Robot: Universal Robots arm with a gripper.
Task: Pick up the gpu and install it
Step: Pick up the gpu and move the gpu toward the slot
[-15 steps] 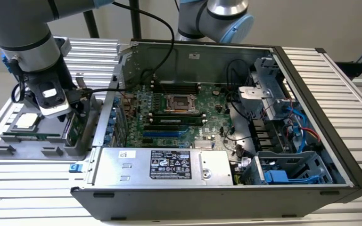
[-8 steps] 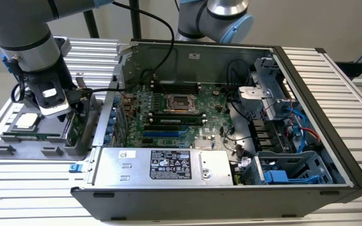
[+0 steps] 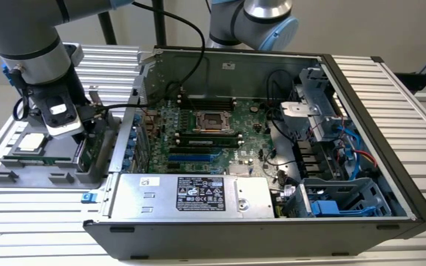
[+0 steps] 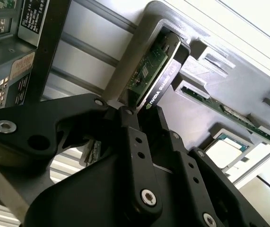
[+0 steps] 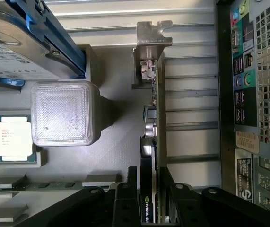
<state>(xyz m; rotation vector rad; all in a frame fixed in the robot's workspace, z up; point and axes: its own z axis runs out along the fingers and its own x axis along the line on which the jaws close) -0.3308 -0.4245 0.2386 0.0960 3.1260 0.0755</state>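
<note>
In the exterior view, my gripper is down at the grey tray on the slatted counter, to the exterior view's left of the open computer case. The gpu stands on edge at the tray's side nearest the case.

In the second wrist view, my black fingers are clamped on the middle of the gpu (green board on one face, black shroud on the other). A memory stick lies in the tray nearby.

In the first wrist view, the gpu stands upright in its slot, its silver bracket at the far end and my gripper closed on both faces. A processor and a blue-railed hard drive sit apart from it in the tray.
</note>
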